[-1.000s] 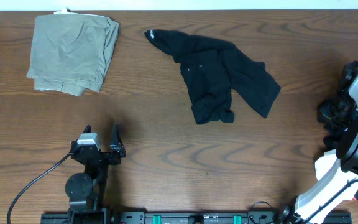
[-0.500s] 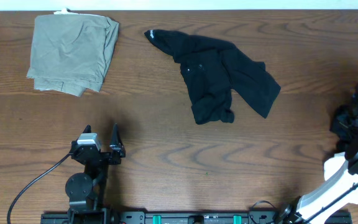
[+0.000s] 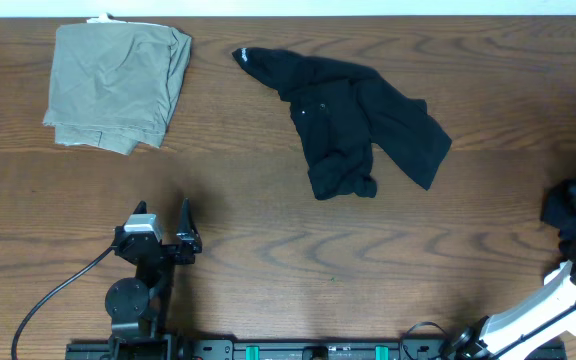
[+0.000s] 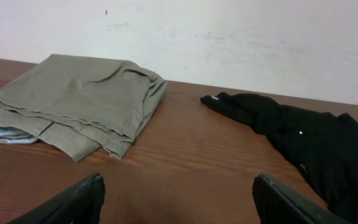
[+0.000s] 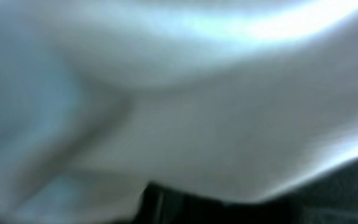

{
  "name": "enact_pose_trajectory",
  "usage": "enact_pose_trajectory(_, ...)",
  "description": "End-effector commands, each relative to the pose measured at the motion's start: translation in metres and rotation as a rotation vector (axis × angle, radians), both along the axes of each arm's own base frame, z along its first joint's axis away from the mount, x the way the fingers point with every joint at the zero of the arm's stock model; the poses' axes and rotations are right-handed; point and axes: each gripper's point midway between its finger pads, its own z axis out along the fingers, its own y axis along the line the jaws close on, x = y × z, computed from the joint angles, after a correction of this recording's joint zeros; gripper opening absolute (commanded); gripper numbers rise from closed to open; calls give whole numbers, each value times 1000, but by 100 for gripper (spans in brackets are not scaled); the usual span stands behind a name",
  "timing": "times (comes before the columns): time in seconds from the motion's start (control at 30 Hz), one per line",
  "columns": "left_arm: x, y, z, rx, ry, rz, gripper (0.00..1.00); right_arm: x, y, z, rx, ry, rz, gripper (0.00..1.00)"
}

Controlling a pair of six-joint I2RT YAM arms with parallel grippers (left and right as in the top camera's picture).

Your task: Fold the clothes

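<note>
Right gripper (image 3: 570,213) farther right, jaws indiscernible.

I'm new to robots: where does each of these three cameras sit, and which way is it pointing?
Overhead: fixed above, looking straight down on the brown wooden table, crumpled black fabric garment, folded olive-khaki garment; left gripper open near the bottom edge, right arm at the right edge.
Left wrist: low, facing the far wall; its own open fingertips frame both garments, shared with overhead.
Right wrist: pale blur; direction cannot be told.
</note>
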Motion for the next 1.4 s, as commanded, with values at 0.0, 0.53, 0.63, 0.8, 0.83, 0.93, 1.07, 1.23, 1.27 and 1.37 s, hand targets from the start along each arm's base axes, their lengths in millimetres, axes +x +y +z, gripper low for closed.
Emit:
enact_pose_trajectory(0.0, -1, -3, -17, -14, 51, -16, 78, 45, 21, 12, 83, -111, 96, 38)
enact_pose_trajectory(0.53, -1, -3, -17, -14, 51, -16, 78, 166, 209, 111, 574, -458, 516, 77)
enact_pose_trajectory(0.63, -1, -3, -17, -14, 51, -16, 78, 165, 259, 112, 688, -450, 645, 85)
enact_pose_trajectory(0.8, -1, -3, -17, -14, 51, -16, 78, 153, 341, 109, 809, -386, 902, 93)
enact_pose_trajectory(0.83, -1, -3, -17, -14, 51, -16, 78, 151, 350, 108, 809, -369, 937, 95)
enact_pose_trajectory(0.93, -1, -3, -17, -14, 51, -16, 78, 144, 380, 101, 765, -299, 1040, 99)
enact_pose_trajectory(1.07, -1, -3, -17, -14, 50, -16, 78, 136, 411, 94, 665, -212, 1171, 99)
enact_pose_trajectory(1.23, -1, -3, -17, -14, 51, -16, 78, 135, 406, 87, 382, -97, 1158, 99)
enact_pose_trajectory(1.27, -1, -3, -17, -14, 51, -16, 78, 135, 404, 87, 342, -89, 1143, 99)
enact_pose_trajectory(1.37, -1, -3, -17, -14, 51, -16, 78, 137, 402, 88, 286, -76, 1146, 99)
